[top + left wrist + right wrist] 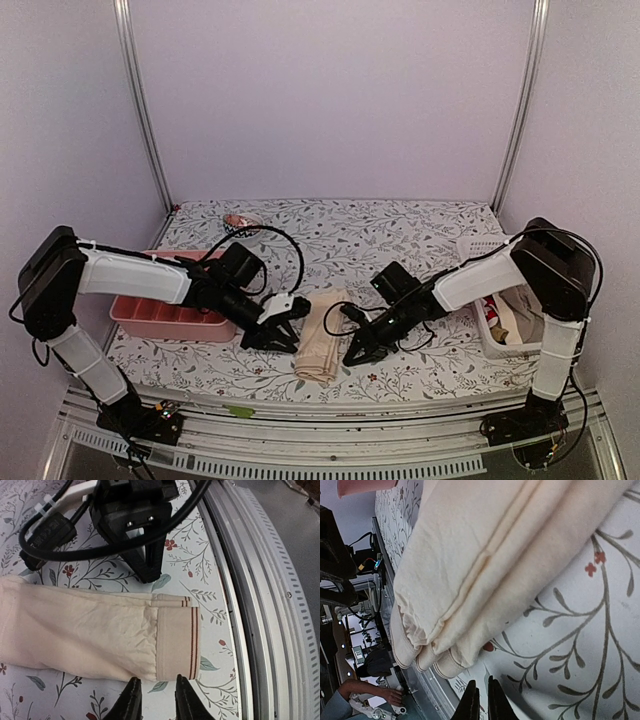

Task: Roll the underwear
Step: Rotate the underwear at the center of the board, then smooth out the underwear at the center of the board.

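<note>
I see folded cream underwear [318, 340] flat on floral table [400, 230]. Left gripper [156, 682]: fingers slightly apart, empty, just beside its striped end. Right gripper [481, 682]: fingers together, empty, alongside.

Overhead plus two wrist close-ups of underwear [318, 335]

A robot test booth in a lab: plain lilac panels [330, 90], aluminium posts [143, 110], floral-covered desk [400, 225].
</note>
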`<state>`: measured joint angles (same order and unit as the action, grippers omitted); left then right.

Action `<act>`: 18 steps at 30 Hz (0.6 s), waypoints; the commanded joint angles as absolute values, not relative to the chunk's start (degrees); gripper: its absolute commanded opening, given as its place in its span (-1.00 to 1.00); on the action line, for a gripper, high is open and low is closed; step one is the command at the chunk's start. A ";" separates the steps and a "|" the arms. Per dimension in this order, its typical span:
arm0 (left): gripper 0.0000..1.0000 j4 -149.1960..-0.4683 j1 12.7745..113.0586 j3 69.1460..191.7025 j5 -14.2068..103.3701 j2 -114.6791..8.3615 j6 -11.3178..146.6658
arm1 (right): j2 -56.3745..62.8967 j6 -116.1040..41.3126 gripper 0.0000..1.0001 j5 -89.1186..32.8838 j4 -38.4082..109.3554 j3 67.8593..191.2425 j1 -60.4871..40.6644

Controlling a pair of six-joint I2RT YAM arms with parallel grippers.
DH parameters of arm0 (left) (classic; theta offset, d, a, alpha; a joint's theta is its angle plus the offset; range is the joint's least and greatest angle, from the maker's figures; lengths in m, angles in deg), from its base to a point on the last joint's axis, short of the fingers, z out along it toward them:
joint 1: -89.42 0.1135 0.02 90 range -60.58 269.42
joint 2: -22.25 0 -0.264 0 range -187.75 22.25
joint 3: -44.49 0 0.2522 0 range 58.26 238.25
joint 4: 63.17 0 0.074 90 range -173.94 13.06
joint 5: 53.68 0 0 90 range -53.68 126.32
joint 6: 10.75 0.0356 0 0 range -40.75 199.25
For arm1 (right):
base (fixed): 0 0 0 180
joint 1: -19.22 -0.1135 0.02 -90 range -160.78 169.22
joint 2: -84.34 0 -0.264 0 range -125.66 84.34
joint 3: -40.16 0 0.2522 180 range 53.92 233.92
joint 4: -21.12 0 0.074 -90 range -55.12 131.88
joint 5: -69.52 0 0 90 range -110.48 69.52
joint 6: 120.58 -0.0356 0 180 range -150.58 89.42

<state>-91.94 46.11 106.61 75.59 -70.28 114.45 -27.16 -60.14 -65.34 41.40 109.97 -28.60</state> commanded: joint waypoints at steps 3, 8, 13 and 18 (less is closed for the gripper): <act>-0.56 -89.72 43.01 108.06 74.83 -73.59 114.98 | -26.93 -62.39 -0.89 -65.57 38.95 108.92 -28.39; -0.64 -89.22 40.23 109.65 72.76 -77.67 113.41 | -30.13 -66.31 -0.95 -67.63 33.55 109.06 -28.95; -0.66 -89.03 37.78 111.87 69.34 -82.61 113.44 | -32.70 -68.96 -0.99 -69.45 30.34 109.08 -29.75; -0.65 -91.15 36.40 114.10 66.06 -86.06 113.15 | -32.55 -69.50 -1.00 -69.52 30.45 108.07 -30.21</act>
<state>-89.67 38.00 112.91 70.25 -83.31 113.60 -31.27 -68.10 -70.10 30.93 109.03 -29.30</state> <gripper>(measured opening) 0.173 0.005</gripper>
